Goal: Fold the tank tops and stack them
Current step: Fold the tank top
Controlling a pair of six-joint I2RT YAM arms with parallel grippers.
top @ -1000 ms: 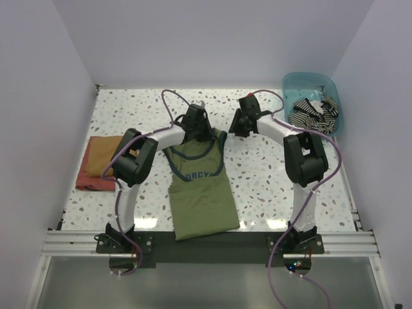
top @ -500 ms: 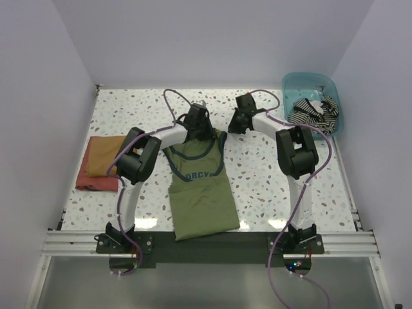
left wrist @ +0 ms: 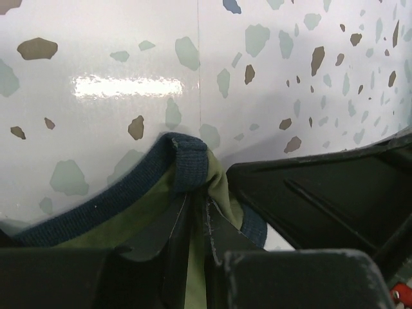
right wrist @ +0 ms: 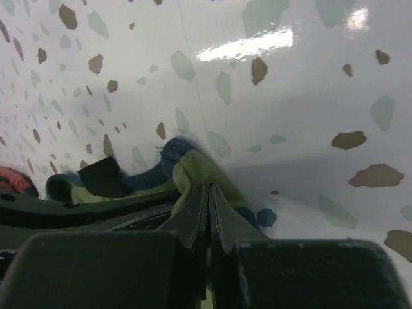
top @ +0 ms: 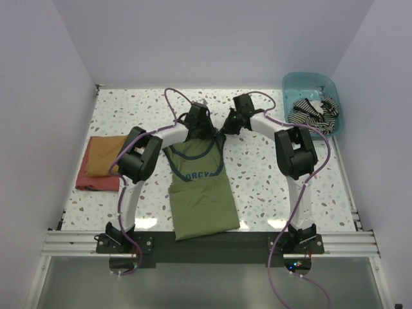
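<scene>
The olive-green tank top (top: pixel 201 193) with navy trim lies flat in the middle of the table, its straps at the far end. My left gripper (top: pixel 203 132) is shut on the right strap; the left wrist view shows the navy trim (left wrist: pixel 190 162) bunched at my left gripper (left wrist: pixel 196 201). My right gripper (top: pixel 223 131) is shut on the right strap, and olive cloth (right wrist: pixel 201 168) is pinched in my right gripper (right wrist: pixel 208 192). The striped tank top (top: pixel 313 111) lies crumpled in the bin at the far right.
A teal plastic bin (top: pixel 309 78) stands at the table's far right corner. A folded orange and red cloth (top: pixel 100 162) lies at the left edge. White walls close in the table on three sides.
The right gripper has moved a little left onto the olive top's right strap and shut on it. The left gripper has kept its hold and place.
</scene>
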